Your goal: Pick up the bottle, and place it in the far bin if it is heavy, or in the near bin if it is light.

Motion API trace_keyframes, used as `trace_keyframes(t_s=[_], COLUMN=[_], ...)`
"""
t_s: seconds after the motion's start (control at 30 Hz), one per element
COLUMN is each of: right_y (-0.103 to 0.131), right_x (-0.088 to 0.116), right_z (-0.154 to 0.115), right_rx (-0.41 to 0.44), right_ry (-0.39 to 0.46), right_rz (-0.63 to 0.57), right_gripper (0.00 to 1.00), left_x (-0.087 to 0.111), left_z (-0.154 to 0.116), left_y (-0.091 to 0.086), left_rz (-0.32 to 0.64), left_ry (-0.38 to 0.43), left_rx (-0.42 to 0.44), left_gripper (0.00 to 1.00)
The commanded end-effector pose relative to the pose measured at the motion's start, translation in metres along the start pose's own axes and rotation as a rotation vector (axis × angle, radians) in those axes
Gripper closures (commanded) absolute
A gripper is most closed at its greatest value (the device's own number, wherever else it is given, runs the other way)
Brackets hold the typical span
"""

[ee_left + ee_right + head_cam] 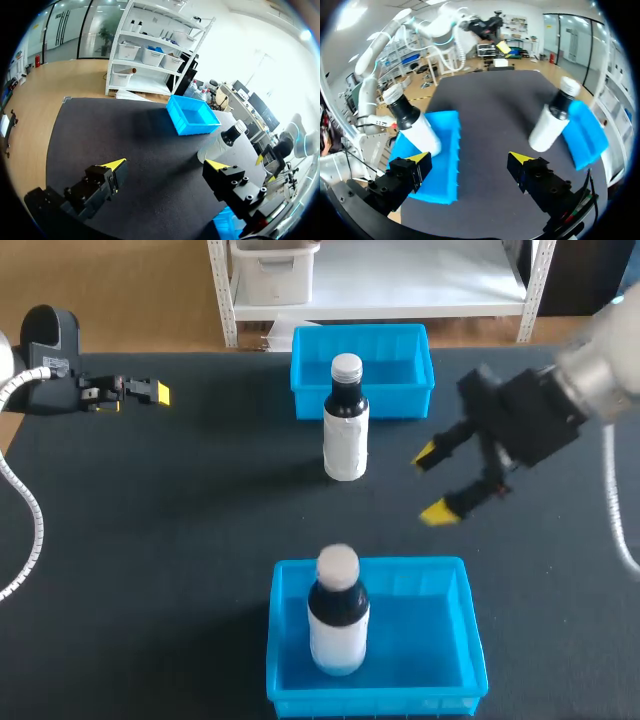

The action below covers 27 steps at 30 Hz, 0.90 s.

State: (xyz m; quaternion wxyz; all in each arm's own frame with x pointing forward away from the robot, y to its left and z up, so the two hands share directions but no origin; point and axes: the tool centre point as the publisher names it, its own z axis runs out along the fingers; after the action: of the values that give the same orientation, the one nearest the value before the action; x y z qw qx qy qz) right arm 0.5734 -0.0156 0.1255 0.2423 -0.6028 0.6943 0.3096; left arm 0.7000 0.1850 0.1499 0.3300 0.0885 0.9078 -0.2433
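Bottle (346, 425) upright before far bin (400, 400)

right arm (605, 360): pale grey-white rounded link, black boxy wrist block (530, 415), thin grey cable (617, 515) off its side. right gripper (432, 483): black angular fingers, wedge-shaped yellow tips. left arm (50, 340): black rounded housing, small white label, white ribbed hose (28, 502). left gripper (166, 164): blocky black fingers, round screw holes, yellow tips.

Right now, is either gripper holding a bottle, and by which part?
Nothing is held. The left gripper is open, off to the side; the right gripper is open beside the standing bottle, not touching it.
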Motion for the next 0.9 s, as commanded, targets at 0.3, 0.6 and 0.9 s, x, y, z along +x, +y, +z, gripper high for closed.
trace_keyframes(t_s=[0.3,0.6,0.9], right_y=[-0.113,-0.170,-0.188], right_x=[-0.007,-0.032,-0.053], right_z=[-0.024,-0.011,0.012], right_rx=[0.160,0.160,0.110], right_ry=[-0.051,-0.082,-0.124], right_rz=[0.026,-0.023,-0.066], right_gripper=[0.00,0.00,0.00], left_x=[0.000,0.000,0.000], left_z=[0.000,0.000,0.000], left_y=[0.000,0.000,0.000], left_rz=[0.000,0.000,0.000], left_ry=[0.000,0.000,0.000], left_rx=[0.000,0.000,0.000], left_gripper=[0.00,0.00,0.00])
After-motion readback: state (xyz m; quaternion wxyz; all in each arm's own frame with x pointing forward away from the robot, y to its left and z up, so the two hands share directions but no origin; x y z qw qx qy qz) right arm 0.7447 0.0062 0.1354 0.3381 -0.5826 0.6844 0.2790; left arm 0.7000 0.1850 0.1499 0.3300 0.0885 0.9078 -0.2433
